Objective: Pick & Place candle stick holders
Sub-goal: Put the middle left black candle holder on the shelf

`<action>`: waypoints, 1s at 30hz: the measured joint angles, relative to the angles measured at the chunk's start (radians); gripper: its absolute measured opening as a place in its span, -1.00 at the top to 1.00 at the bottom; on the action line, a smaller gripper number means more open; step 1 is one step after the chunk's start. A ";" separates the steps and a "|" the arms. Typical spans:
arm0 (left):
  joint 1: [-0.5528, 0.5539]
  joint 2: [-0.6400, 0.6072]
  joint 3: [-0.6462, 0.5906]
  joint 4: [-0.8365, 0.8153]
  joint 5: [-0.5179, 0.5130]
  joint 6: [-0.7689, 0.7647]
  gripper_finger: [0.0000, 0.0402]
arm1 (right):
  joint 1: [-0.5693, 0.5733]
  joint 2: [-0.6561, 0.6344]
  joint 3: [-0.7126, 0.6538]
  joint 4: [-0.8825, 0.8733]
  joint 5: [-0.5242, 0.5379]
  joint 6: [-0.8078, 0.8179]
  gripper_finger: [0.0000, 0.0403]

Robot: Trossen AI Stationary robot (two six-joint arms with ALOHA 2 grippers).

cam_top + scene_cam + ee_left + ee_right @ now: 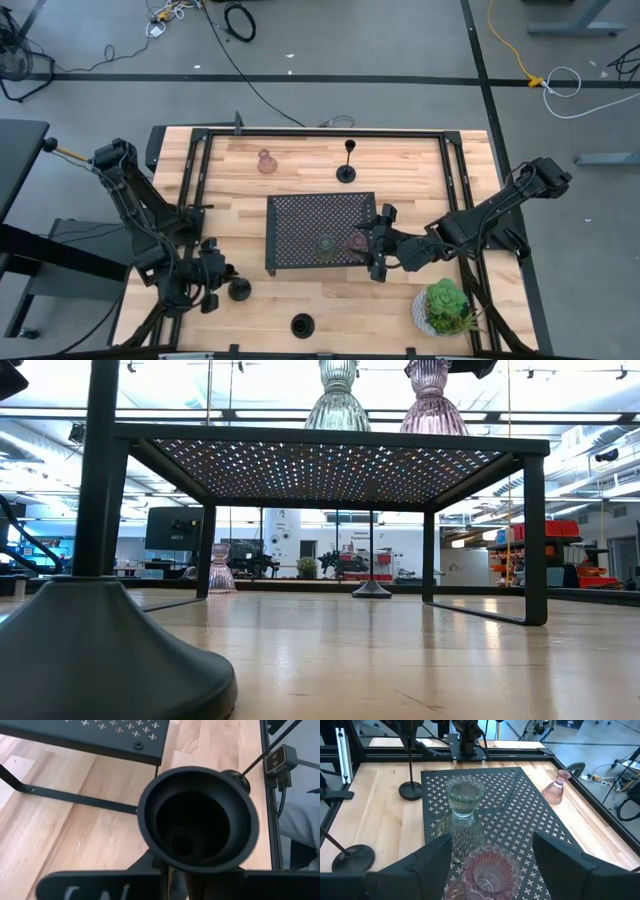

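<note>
The place was a robotics lab or workshop. A pale butcher-block wooden table (pixel 400 290) edged with black metal framing stood on a bare grey concrete floor (pixel 380 40) marked with dark tape lines, where loose black, white and yellow cables (pixel 515 50) trailed. The level view across the table looked into a large bright hall with ceiling lights, dark monitor screens (pixel 172 527), and red and orange equipment on racks (pixel 560 555).

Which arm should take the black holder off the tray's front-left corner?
Left. The left gripper sits right beside that black holder. The right gripper is across the tray, open around a pinkish glass holder.
</note>
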 joint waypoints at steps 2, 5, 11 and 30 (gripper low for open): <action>0.000 0.000 0.000 0.000 -0.016 -0.001 0.86 | 0.000 0.000 0.000 0.000 0.000 0.000 -0.37; 0.000 0.000 0.000 0.002 -0.038 -0.003 0.84 | 0.000 0.000 0.000 0.000 0.000 -0.003 -0.37; 0.000 -0.007 0.000 0.004 -0.044 -0.016 0.87 | 0.000 0.000 0.000 0.000 0.000 -0.008 -0.37; 0.001 -0.100 0.224 -0.112 -0.072 0.203 0.87 | 0.000 0.000 0.000 0.013 0.000 -0.019 -0.37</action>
